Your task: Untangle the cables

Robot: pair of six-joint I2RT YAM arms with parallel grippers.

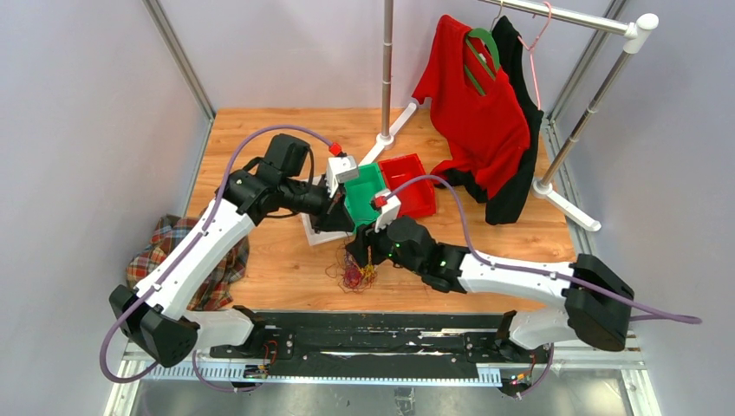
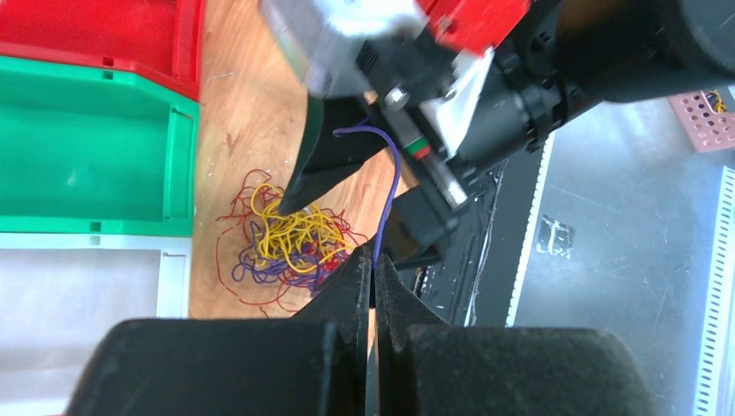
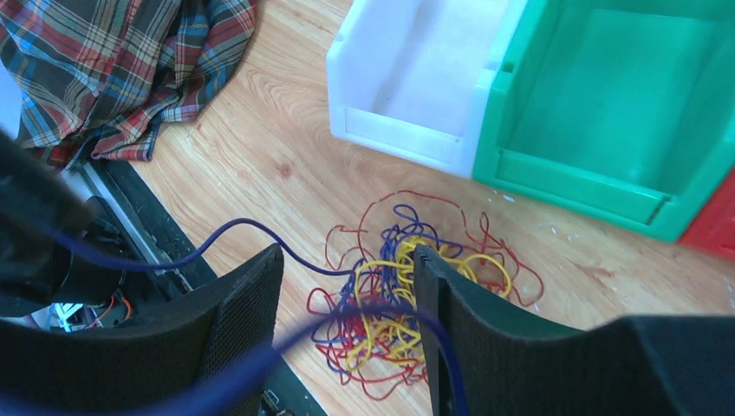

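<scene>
Table [image 1: 277, 269]: white bin [image 3: 407, 78] and green bin [image 3: 607, 104] side by side mid-table. Cables [image 3: 399, 303]: tangled heap just before the bins, toward the table's near edge. Right gripper [image 3: 347, 260]: jaws wide, over heap. Left gripper [image 2: 374, 264]: pinched on one purple strand [image 2: 394, 173].

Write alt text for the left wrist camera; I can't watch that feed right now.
The left gripper is shut on one purple cable that arcs up out of its grip. Beyond, the right gripper hangs open over the tangle of yellow, purple and red cables on the wooden table, beside a green bin.
</scene>
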